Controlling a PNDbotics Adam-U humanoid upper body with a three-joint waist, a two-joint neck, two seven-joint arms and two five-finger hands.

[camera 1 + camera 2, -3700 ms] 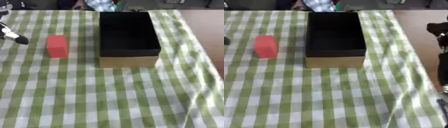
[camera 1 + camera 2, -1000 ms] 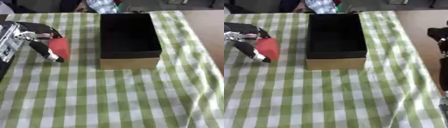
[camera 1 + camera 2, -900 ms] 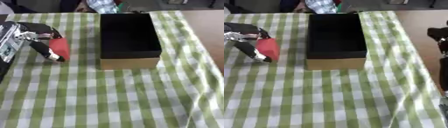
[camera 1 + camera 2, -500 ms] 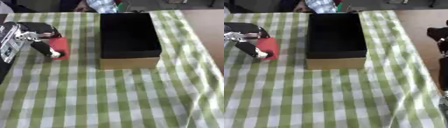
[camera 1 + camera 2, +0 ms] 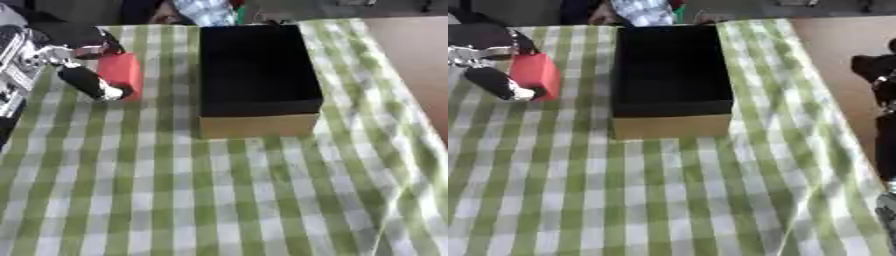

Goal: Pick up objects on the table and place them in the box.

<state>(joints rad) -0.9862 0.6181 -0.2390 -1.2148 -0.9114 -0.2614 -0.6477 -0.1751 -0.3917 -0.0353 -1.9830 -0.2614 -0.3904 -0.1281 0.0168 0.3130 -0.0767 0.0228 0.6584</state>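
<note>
Since 3.7 s ago the left hand (image 5: 74, 67) has come in from the left edge and closed on the red block (image 5: 122, 75); back then it sat clear of the block at the far left. Block now looks slightly tilted, not lying square as before.

Near zone: lower half of the frame is bare green-and-white checked cloth (image 5: 219, 200); cloth edge folds down at the lower right.

Mid frame: open box (image 5: 254, 75), black inside, tan outer front wall. Nothing visible inside it, interior reads as plain dark.

Block sits upper left of the frame, just left of the box with a strip of cloth between them. Not in the box.

Left hand: thumb (image 5: 87, 82) lies across the block's near-left face, other fingers (image 5: 92, 50) curl over its far top edge. Block pinched between them. Can't tell whether it is off the cloth.

Right hand (image 5: 877, 70): dark shape at the right edge of the right eye view, over bare tabletop. Can't tell whether it is spread or curled.
</note>
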